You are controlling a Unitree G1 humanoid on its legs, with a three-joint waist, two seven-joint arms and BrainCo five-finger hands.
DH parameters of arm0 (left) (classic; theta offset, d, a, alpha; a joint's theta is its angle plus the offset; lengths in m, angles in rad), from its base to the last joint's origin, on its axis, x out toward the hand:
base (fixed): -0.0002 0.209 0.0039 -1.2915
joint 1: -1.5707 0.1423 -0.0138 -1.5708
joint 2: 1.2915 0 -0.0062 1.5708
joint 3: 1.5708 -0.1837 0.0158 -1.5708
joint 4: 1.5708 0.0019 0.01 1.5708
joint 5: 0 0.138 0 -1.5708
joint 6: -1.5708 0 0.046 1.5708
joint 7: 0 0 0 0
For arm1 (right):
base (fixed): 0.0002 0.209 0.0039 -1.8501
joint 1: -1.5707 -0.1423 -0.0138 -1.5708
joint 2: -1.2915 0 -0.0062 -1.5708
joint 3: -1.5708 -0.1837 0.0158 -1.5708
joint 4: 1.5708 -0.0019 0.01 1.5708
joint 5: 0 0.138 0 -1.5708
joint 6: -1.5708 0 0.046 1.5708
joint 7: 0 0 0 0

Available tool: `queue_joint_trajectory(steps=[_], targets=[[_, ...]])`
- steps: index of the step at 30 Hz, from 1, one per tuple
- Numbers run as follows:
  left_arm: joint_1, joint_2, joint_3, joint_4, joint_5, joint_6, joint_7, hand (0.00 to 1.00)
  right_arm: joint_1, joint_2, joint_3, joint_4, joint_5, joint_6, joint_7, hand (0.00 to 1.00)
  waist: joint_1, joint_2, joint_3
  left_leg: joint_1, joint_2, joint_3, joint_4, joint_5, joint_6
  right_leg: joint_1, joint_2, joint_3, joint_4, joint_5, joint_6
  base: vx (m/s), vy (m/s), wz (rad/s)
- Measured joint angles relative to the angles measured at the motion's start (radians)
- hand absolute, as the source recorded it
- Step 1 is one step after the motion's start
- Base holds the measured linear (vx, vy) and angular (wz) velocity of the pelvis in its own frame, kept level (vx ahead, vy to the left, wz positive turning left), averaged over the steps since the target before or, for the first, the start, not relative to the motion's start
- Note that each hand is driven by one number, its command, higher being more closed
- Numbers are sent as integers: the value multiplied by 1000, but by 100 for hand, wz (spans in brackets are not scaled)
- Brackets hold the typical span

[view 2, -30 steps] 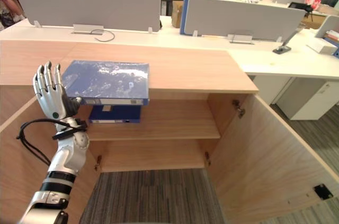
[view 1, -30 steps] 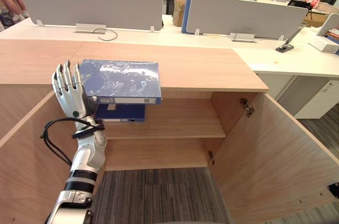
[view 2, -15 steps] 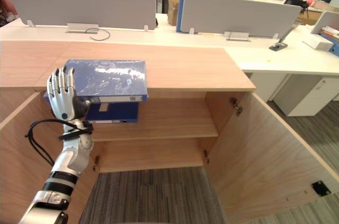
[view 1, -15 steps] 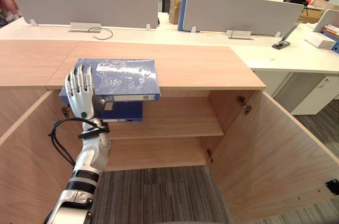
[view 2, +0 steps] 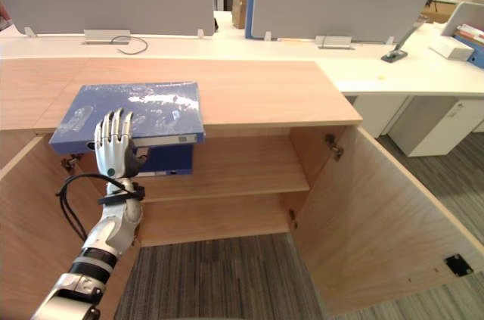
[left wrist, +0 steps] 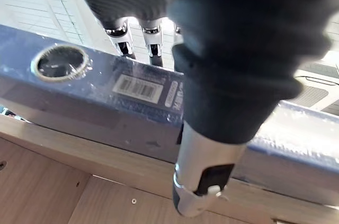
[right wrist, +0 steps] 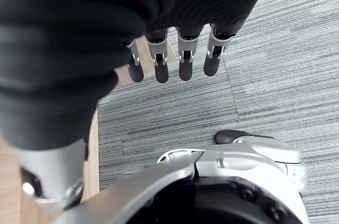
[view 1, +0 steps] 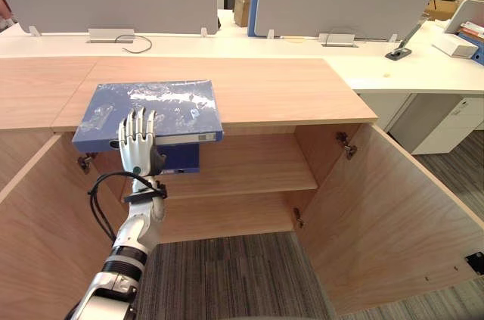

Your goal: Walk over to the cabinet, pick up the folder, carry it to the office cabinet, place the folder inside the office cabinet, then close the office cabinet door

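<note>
The blue folder (view 1: 147,108) lies on the cabinet top (view 1: 287,89), its spine overhanging the top's front edge above the open shelves. The left hand (view 1: 138,152) stands at that spine, fingers straight and slightly spread. The right hand (right wrist: 185,57) hangs loosely straight-fingered over carpet (right wrist: 275,75).

Your left hand (view 1: 138,150) is raised upright, back toward you, fingers straight and slightly spread. Your right hand (right wrist: 184,54) hangs down, fingers relaxed.

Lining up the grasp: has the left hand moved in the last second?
Yes. Against the cabinet top, the left hand has moved right, from the left end of the folder to the front of its spine, fingers straight over its cover.
</note>
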Motion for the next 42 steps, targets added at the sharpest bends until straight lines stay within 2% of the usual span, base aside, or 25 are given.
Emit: queue_joint_trajectory(steps=[7, 8, 15, 30, 32, 34, 35, 37, 39, 40, 41, 42], targets=[[0, 2, 0, 9, 15, 0, -1, 0, -1, -3, 0, 0, -1, 0, 3, 0, -3, 3, 5, 14, 0, 8, -2, -11, -5, 18, 1, 1, -8, 0, -1, 4, 3, -2], [0, 2, 0, 15, 19, 0, -1, 100, -1, -4, 0, 0, -1, 0, 3, 0, -4, 4, 6, 14, 0, 9, -2, -12, -5, 18, 1, 2, -9, 0, -1, 0, 0, 0], [-21, 39, 7, 33, 22, 3, 10, 100, -2, -5, 0, 1, -1, 0, 3, 0, -6, 5, 7, 28, 1, 31, 0, -23, -6, 20, -1, 22, -10, 0, -2, 1, 17, -7], [-48, 40, 11, 44, 41, 6, 26, 100, -5, -5, -2, 0, 1, 0, 6, 0, -15, 4, 14, 35, -1, 37, -4, -31, -7, 28, -2, 25, -21, 0, -2, -5, 5, -2], [-48, 30, 14, 35, 40, 10, 27, 100, -5, -5, -2, 0, 2, 0, 7, 0, -16, 1, 13, 35, -1, 36, -4, -31, -7, 30, -2, 23, -23, 0, -2, -12, 11, 2], [-41, -21, 31, -31, 29, 23, 18, 100, -6, -5, -2, 0, 5, 0, 7, 0, -14, 0, 17, 35, -3, 33, -4, -31, -7, 31, -3, 21, -23, 0, -3, -20, 21, 5], [-23, -69, 42, -114, 17, 38, -1, 100, -6, -5, -2, 0, 6, 1, 7, 0, -11, -1, 21, 34, -4, 30, -4, -31, -7, 33, -3, 19, -22, -1, -3, -11, 17, 6], [34, -164, 36, -300, -39, 34, -38, 100, -6, -5, -5, 0, 8, 7, 7, 0, -4, 1, 27, 33, -6, 19, -5, -31, -7, 35, -3, 11, -18, -7, -14, -4, 8, 15], [91, -231, -5, -414, -100, -4, -103, 100, -5, -4, -9, -1, 27, 23, 7, 0, -2, 1, 26, 32, -7, -5, -5, -30, -6, 41, -1, -9, -3, -18, -32, 7, -17, 35], [128, -237, -57, -472, -156, -38, -175, 100, -2, -5, -9, 0, 48, 43, 11, 0, 5, 0, 20, 32, -7, -20, -5, -30, -6, 44, 1, -15, 9, -26, -46, 16, -22, 37], [144, -232, -81, -501, -189, -57, -214, 100, 1, -5, -10, -1, 50, 52, 12, 0, 9, 1, 15, 32, -7, -24, -5, -30, -6, 45, 1, -18, 13, -29, -50, 25, -17, 33], [174, -221, -124, -557, -286, -96, -301, 100, 9, -7, -10, -1, 73, 66, 15, 0, 24, -3, 4, 32, -7, -28, -5, -30, -7, 47, 2, -25, 23, -32, -56, 33, -14, 28]])
